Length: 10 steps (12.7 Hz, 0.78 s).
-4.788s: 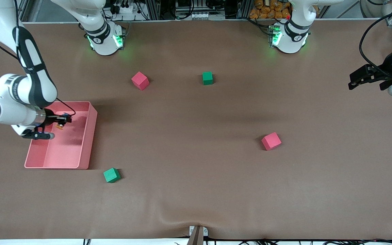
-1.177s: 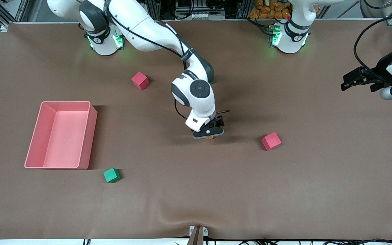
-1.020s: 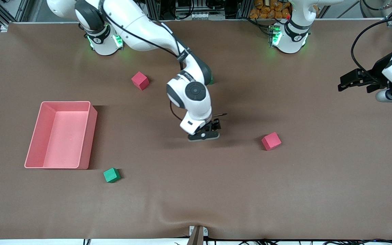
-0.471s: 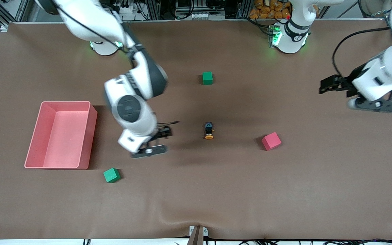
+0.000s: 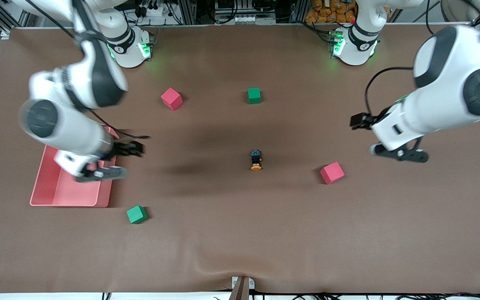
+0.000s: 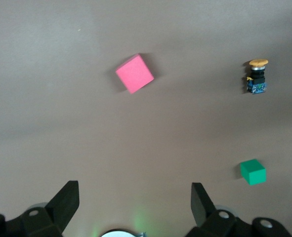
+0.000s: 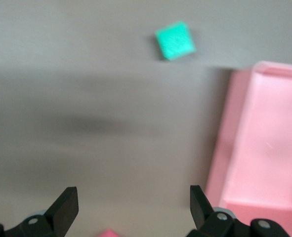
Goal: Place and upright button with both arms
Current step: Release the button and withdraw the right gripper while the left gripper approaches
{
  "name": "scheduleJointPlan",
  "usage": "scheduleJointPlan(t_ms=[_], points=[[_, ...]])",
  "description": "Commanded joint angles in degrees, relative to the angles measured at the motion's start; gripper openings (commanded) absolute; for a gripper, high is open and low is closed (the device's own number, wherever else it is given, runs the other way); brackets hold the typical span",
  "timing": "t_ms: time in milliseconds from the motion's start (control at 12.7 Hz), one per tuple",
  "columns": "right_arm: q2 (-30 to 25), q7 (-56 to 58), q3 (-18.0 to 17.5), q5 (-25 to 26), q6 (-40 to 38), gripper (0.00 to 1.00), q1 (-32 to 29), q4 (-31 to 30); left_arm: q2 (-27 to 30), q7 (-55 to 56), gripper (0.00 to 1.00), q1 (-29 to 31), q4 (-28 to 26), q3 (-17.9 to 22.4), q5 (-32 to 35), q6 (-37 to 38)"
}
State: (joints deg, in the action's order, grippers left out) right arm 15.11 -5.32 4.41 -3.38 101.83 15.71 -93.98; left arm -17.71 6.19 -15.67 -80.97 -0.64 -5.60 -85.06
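The button (image 5: 256, 160) lies on its side on the table (image 5: 240, 233) while my left gripper (image 5: 398, 153) and right gripper (image 5: 100, 173) hover with jaws spread, empty.

Changes recorded against the earlier pictures:

- Button (image 5: 256, 160): formerly carried by the right gripper out of the pink bin (image 5: 42, 189) and across the table; now lying on its side on the mat, cap toward the front camera, released and apart from both grippers.
- Right gripper (image 5: 98, 168): withdrawn from the table's middle toward the right arm's end; now held over the bin's edge, jaws spread wide, nothing between them.
- Left gripper (image 5: 398, 155): brought in from the left arm's end of the table; now held over the mat near a red cube (image 5: 332, 173), jaws spread wide.
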Motion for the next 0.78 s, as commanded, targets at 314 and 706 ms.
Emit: scheduleJointPlan(t_ms=[314, 706], points=[[-11.1, 5.4, -1.2, 0.8, -8.3, 1.0, -12.3, -3.1, -10.7, 9.2, 1.0, -8.0, 8.2, 0.4, -0.1, -4.6], [-14.1, 5.1, -0.7, 2.6, -10.2, 1.0, -13.4, -1.8, -16.7, 22.4, 1.0, -15.1, 8.2, 0.8, 0.1, -13.8]])
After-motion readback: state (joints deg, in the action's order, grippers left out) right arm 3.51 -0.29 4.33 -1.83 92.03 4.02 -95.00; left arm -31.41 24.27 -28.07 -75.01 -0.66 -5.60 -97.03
